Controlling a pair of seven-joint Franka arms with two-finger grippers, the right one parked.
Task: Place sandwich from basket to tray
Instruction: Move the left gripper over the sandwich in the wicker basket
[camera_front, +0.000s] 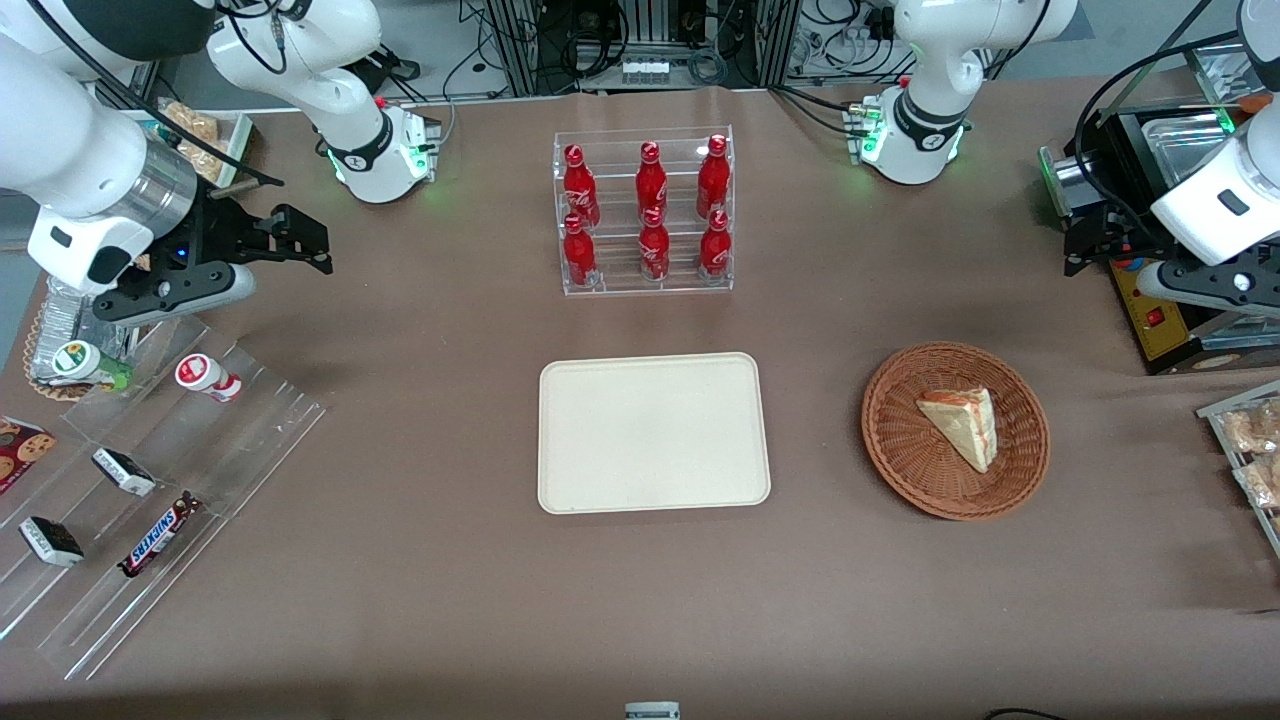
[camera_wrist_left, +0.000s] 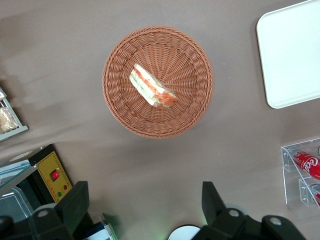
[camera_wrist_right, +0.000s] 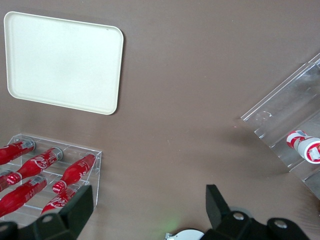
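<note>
a: starting with the biggest thing, what lies under it all?

b: a brown table (camera_front: 420, 560), filling most of the front view.

a: and on it?

b: the tray (camera_front: 650, 430) comes next, cream, flat and bare, in the middle of the frame. the basket (camera_front: 900, 470) sits beside it toward the working arm's end, with a strip of table between them. it's round, woven and reddish-brown.

a: anything higher in the frame?

b: a clear rack (camera_front: 645, 215) in the upper middle, farther from the camera than the tray, holding six red bottles (camera_front: 651, 180) in two rows.

a: where is the gripper?

b: the gripper (camera_wrist_left: 144, 202) hangs above the table toward the working arm's end. it's farther from the front camera than the basket and touches nothing. in the wrist view its two black fingers (camera_wrist_left: 75, 200) stand wide apart with only bare table between them.

a: and the smallest?

b: the sandwich (camera_front: 962, 425) lies in the basket, a little off centre. it's a pale triangular wedge lying flat, and red, orange and green layers show along one edge in the wrist view.
</note>
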